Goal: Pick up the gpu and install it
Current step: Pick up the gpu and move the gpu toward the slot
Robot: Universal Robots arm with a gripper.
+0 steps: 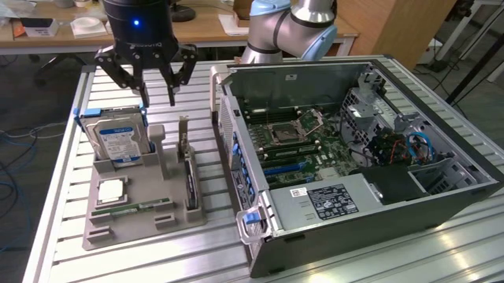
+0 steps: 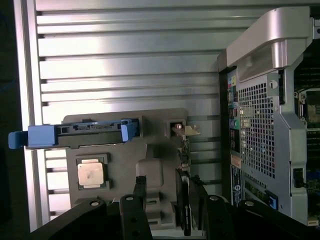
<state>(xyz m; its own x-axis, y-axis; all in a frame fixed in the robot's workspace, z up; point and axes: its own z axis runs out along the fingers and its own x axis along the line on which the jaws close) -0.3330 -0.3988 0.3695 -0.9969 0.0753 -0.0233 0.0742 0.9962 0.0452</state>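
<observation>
The black multi-fingered gripper (image 1: 159, 94) hung with its jaws spread and empty above the far end of the grey plastic holder tray (image 1: 126, 229). The thin black gpu (image 1: 190, 183) stood on edge along the tray's edge nearest the open black computer case (image 1: 441, 203), on the slatted aluminium worktop (image 1: 197, 253).

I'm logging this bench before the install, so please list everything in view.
gpu: one, black, on edge in the holder, on the side nearest the case
hard drive: one, silver with a blue carrier, upright in the holder
processor chip: one, silver, flat in the holder
memory stick: one, green, on edge beside the chip
holder: one, grey, exterior view's left
computer case: one, black, side open, exterior view's right
table: one, silver, slatted
arm: one, grey-blue, behind the case
tool: one, black, open, empty, above the holder
</observation>
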